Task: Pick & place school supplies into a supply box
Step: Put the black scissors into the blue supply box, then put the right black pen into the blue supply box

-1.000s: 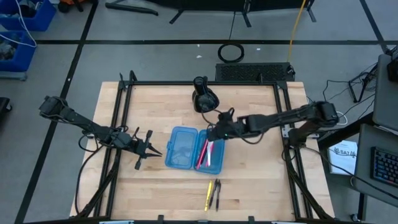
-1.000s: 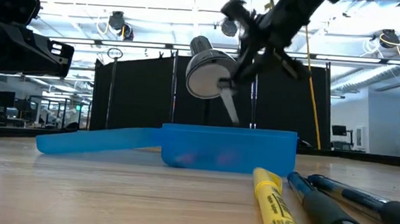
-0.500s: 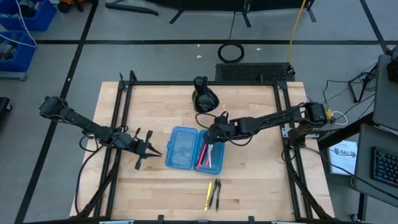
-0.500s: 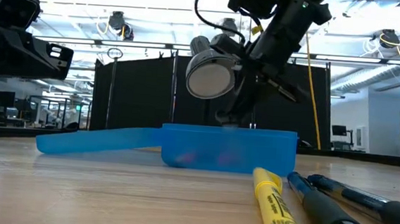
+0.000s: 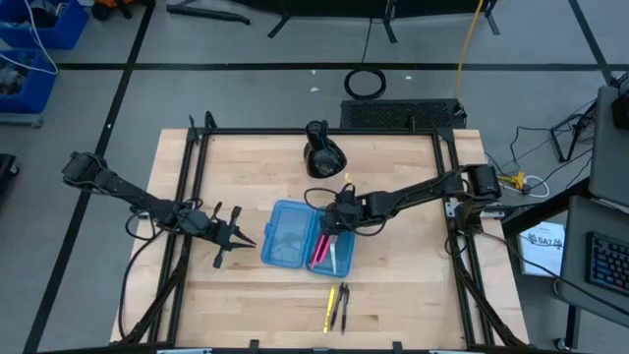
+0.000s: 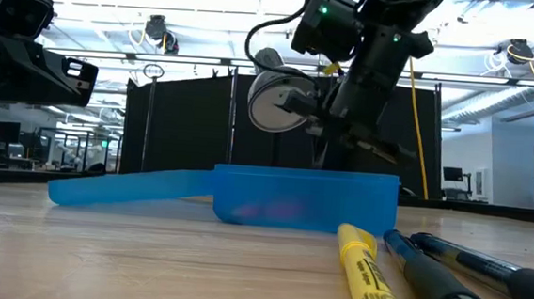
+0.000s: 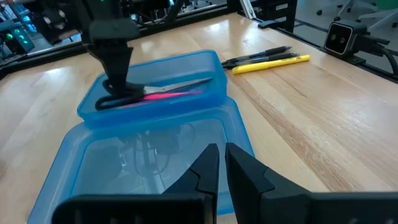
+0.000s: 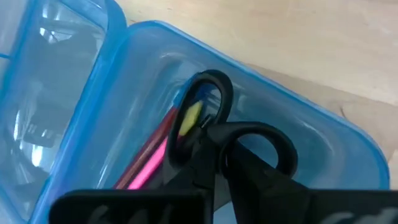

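Observation:
The blue supply box (image 5: 283,236) lies open at the table's middle, its two halves side by side. The right half (image 7: 214,93) holds pink-red pens (image 7: 174,94) and the black-handled scissors (image 7: 177,86). My right gripper (image 5: 332,222) reaches down into that half's far end, shut on the scissors. My left gripper (image 5: 239,239) waits shut just left of the box, its fingers (image 7: 205,171) short of the left half's edge. A yellow marker (image 5: 329,310) and black pens (image 5: 342,307) lie on the table near its front edge. My right gripper holds the scissors at the handle end (image 8: 214,134), where the two black loops meet, pinched between its two fingers. The fingers slant down from the table's right and far side. The handles sit low in the box (image 7: 115,101), and the silver blades (image 7: 180,86) lie along the pink pens.
A black rounded object (image 5: 322,155) stands at the table's far middle, behind the box. Black frame rails (image 5: 192,197) run along both sides of the table. Bare wood lies between the box and the loose pens at the front.
My right gripper has come down from above the box into its right half and tipped more steeply, carrying the scissors. The scissors, whose blades hung below the fingers a second ago, now lie inside the box.

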Robot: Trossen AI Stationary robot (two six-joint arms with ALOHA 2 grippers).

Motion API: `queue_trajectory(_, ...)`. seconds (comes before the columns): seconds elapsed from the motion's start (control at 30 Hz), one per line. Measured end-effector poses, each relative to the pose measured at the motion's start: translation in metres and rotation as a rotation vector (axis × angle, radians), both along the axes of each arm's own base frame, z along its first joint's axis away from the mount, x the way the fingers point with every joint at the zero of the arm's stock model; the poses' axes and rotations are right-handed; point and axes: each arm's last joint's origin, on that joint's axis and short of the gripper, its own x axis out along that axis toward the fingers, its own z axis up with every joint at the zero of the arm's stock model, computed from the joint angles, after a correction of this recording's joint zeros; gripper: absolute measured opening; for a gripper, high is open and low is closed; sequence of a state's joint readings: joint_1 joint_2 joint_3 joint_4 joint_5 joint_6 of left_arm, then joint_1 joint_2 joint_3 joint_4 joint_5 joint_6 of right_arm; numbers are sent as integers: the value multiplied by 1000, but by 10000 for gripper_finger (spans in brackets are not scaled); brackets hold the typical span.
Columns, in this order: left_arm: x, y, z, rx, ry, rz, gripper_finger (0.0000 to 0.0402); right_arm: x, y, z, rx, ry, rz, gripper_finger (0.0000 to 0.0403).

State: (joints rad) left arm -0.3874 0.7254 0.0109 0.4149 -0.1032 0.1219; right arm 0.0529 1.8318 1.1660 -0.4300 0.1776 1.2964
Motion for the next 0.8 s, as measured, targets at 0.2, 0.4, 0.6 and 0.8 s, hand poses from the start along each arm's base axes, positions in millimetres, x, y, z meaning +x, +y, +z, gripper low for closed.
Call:
queue_trajectory(0.2, 0, 0, 0, -4, 1, 1, 35, 0, 0, -3, -24, 16, 52, 39)
queue_trajectory(0.4, 0, 0, 0, -12, 3, 4, 35, -3, 0, 6, -18, 1, 41, 118)
queue_trajectory(0.6, 0, 0, 0, -22, 6, 7, 35, -7, 0, 25, -9, -53, 22, 157)
queue_trajectory(0.8, 0, 0, 0, -26, 6, 8, 35, -14, 7, 51, -1, -146, 30, 153)
